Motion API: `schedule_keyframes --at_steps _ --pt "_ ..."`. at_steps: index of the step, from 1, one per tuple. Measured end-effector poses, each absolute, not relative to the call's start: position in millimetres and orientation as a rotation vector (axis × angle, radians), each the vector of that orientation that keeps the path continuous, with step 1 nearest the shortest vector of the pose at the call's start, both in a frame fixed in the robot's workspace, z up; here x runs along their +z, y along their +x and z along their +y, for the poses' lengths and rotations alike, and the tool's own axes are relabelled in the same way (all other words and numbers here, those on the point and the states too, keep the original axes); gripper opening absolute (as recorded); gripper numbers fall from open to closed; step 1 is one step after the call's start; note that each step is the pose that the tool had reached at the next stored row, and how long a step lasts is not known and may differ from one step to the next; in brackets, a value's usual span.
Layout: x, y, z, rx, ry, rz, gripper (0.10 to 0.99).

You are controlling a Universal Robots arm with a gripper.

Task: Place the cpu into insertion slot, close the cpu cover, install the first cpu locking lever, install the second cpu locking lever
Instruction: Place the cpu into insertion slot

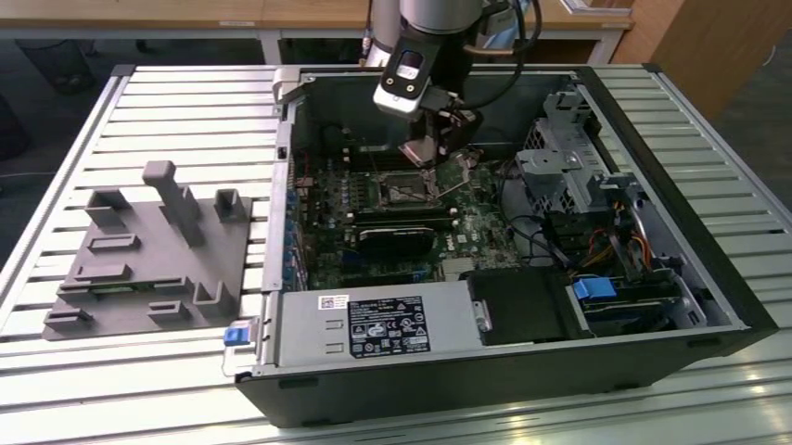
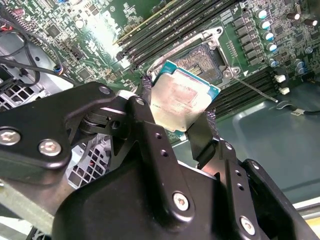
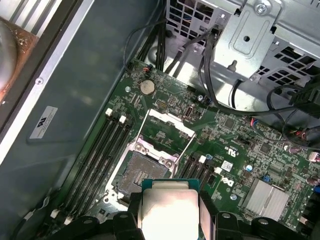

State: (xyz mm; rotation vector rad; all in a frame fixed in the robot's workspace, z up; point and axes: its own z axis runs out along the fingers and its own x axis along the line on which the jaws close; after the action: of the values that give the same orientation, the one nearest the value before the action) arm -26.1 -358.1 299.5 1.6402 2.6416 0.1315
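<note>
Over green motherboard, square cpu in hand, silvery top upward

The setting is taken to be a robotics lab or test workshop. An opened desktop computer case is laid on a workbench of aluminium slats, with a grey moulded fixture plate at its nine o'clock. An industrial robot arm and wooden desks are seen at twelve o'clock.
</note>
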Motion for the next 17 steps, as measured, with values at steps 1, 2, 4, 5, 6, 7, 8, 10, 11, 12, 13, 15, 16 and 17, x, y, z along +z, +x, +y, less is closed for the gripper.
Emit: schedule_keyframes --at_steps 1,2,4,5,6,7,8,10,11,12,13,15,16,17 --pt "298.9 -26.2 -358.1 0.131 1.642 2.640 0.537" --pt "298.3 -26.4 -358.1 0.131 1.651 2.634 0.537" --pt "296.9 -26.5 -358.0 0.130 1.687 2.610 0.537" --pt "296.3 -26.5 -358.0 0.130 1.710 2.594 0.537" --pt "295.6 -26.5 -358.0 0.130 1.733 2.578 0.537" --pt "294.7 -26.5 -358.0 0.129 1.757 2.561 0.537" --pt "293.8 -26.5 -358.0 0.129 1.779 2.545 0.537" --pt "291.4 -26.5 -358.0 0.125 1.801 2.527 0.537" --pt "289.9 -26.5 -357.9 0.122 1.806 2.522 0.537" --pt "288.3 -26.5 -357.4 0.120 1.811 2.517 0.537" --pt "286.4 -26.5 -356.9 0.119 1.818 2.510 0.537" --pt "282.7 -26.5 -356.7 0.117 1.850 2.486 0.537" --pt "280.9 -26.5 -356.7 0.116 1.871 2.469 0.537" --pt "279.1 -26.5 -356.6 0.115 1.893 2.451 0.537"
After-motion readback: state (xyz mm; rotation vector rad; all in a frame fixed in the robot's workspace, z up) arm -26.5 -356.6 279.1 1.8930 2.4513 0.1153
